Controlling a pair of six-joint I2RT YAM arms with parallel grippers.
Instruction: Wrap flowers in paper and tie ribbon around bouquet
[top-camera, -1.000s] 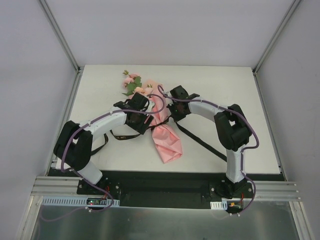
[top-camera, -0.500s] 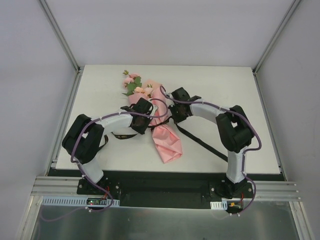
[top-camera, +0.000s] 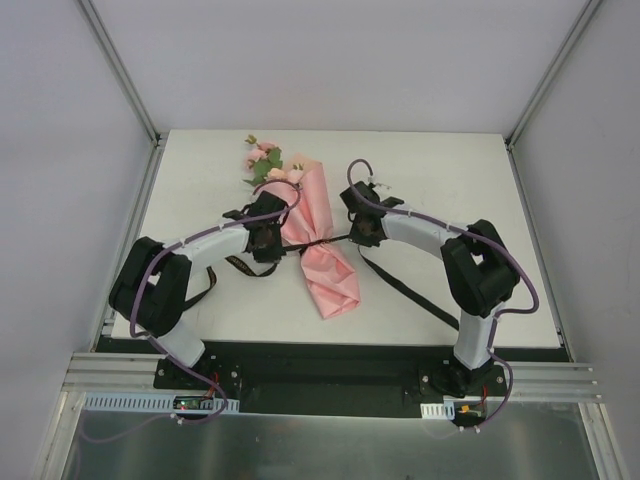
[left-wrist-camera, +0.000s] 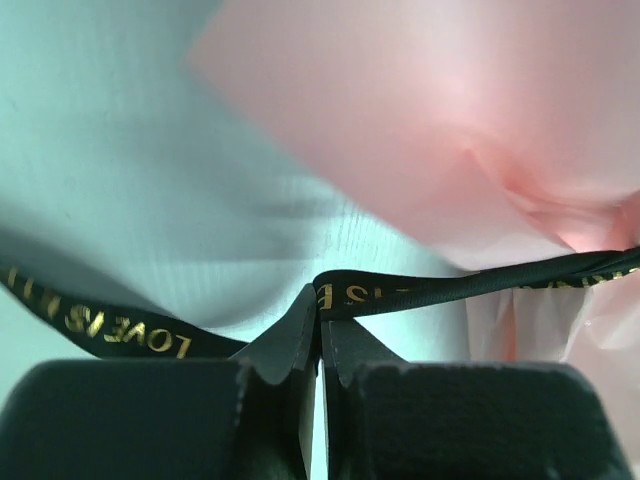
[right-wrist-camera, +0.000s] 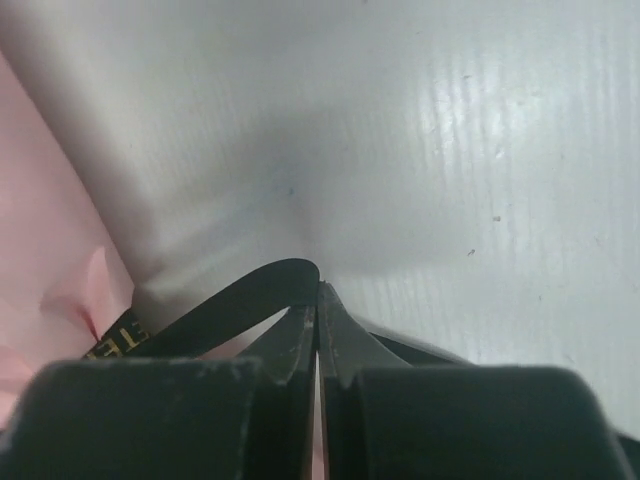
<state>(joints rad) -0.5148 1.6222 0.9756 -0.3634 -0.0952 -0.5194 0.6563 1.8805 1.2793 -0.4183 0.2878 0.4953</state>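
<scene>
Table: white and matt (top-camera: 450, 170), boxed in by pale grey walls; the bouquet (top-camera: 322, 262) lies near its middle, between the two arms.
Bouquet: a cone of pink paper (top-camera: 335, 285) lying flat, narrow end toward the arm bases. The flowers (top-camera: 262, 160) poke out of the wide far end.
Ribbon: black with gold lettering (left-wrist-camera: 440, 290), drawn in a line across the cone about midway along. One tail trails left on the table; the other runs long toward the near right.
Left gripper: fingers pressed together on the ribbon (left-wrist-camera: 320, 300), just beside the cone's left edge.
Right gripper: fingers closed (right-wrist-camera: 318, 295), with a bend of ribbon apparently pinched at the very tips, just right of the cone.
Stage: likely cinching; no knot is visible.
Risk, slip: both holds sit at the extreme fingertips, so a firm pull could strip the smooth ribbon free.
Risk, crush: thin paper may crumple or tear under a tight band.
Risk, drift: uneven pulling could drag the cone sideways or let the band slide toward the narrow end.
Risk, snag: the loose tails lie near the arms.
</scene>
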